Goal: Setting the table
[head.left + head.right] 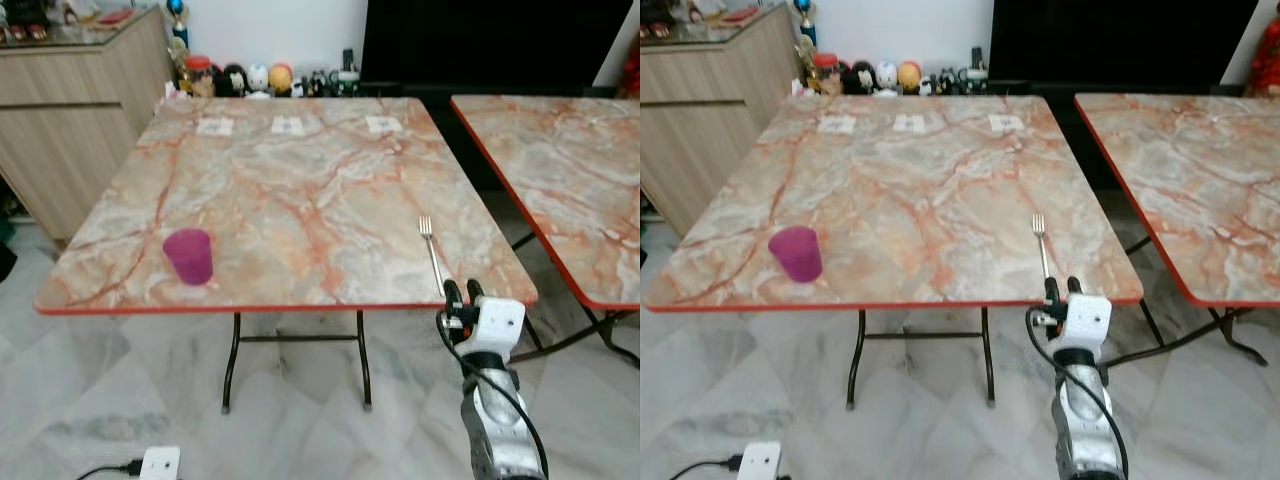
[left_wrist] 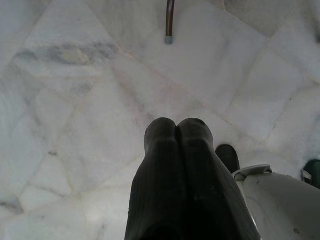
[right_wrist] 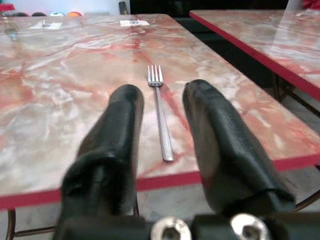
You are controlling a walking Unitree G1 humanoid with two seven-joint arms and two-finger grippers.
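As seen from the head, a purple cup (image 1: 188,256) stands far left of the fork (image 1: 431,254), which lies flat near the table (image 1: 300,190) front edge: thin, stiff, slippery steel, likely best pinched across the handle. Left gripper (image 2: 177,131) hangs pressed closed over floor; the right gripper (image 3: 161,107), fingers parted, straddles the handle line just short of the edge, an alignment the right wrist view alone makes plain.

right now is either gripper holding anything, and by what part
Nothing is held. The right gripper is open just off the table's near edge, with the fork lying on the table beyond it. The left gripper is shut on nothing, over the floor.
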